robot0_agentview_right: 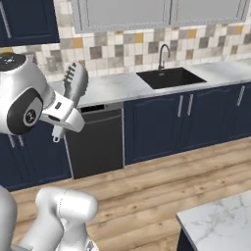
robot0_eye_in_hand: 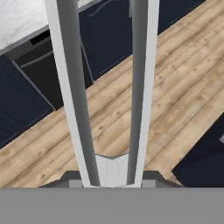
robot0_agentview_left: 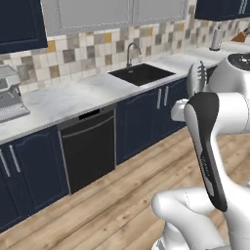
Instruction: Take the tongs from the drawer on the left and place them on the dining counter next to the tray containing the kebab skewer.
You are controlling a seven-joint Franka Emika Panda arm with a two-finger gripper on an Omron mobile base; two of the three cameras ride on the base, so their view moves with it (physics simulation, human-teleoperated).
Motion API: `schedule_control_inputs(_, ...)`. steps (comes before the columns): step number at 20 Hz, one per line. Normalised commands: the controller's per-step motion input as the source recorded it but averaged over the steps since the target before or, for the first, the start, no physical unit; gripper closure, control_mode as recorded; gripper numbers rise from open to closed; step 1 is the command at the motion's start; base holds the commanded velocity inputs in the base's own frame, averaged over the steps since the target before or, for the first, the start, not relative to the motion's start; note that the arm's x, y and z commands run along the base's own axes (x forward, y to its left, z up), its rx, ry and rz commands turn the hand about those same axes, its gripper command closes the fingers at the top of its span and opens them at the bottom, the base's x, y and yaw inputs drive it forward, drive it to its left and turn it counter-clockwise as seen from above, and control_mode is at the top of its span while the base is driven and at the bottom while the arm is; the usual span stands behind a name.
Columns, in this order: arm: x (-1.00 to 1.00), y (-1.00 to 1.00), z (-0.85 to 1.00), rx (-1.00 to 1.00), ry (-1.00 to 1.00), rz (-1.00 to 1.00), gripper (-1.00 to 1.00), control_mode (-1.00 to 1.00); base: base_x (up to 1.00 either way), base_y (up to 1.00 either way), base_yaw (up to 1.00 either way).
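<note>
The hand (robot0_agentview_right: 62, 119) is closed narrowly on the joined end of the tongs (robot0_agentview_right: 74, 84), and the tongs ride with it, lifted well clear of any surface. In the hand view the two slim grey arms of the tongs (robot0_eye_in_hand: 105, 87) run straight out from the grip, spreading slightly, and their long axis lies across the hand's own pointing direction. In the right base view they rise up and a little away from the hand, slotted tips uppermost, in front of the wall tiles. In the left base view the tips (robot0_agentview_left: 197, 78) peek up behind the arm's dark forearm.

Below and beyond the tongs lies the wooden floor (robot0_eye_in_hand: 175, 74), then the navy cabinet fronts and the black dishwasher (robot0_agentview_right: 98, 142) under the marble worktop (robot0_agentview_right: 117, 86), with the sink (robot0_agentview_right: 170, 77) farther along.

The relation that matters next: a corner of white marble surface (robot0_agentview_right: 220, 220) shows at the lower right of the right base view, on the near side of the floor and well apart from the hand. I judge it to be the dining counter. If so, the goal lies to the robot's right and behind where the tongs now point, so the carry calls for a wide turn away from the wall cabinets. I cannot see the tray or the skewer, so the exact drop spot is unknown.
</note>
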Motion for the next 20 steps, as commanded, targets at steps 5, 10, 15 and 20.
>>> schedule_control_inputs(5, 0.00, 0.00, 0.00, 0.00, 0.00, 0.00, 1.00, 1.00, 0.45, 0.00, -0.40)
schedule_control_inputs(10, 0.00, 0.00, 0.00, 0.00, 0.00, 0.00, 1.00, 1.00, 0.67, 0.00, -0.30)
schedule_control_inputs(15, 0.00, 0.00, 0.00, 0.00, 0.00, 0.00, 1.00, 1.00, 0.92, 0.00, -0.22)
schedule_control_inputs(20, 0.00, 0.00, 0.00, 0.00, 0.00, 0.00, 1.00, 1.00, 0.64, 0.00, -0.31)
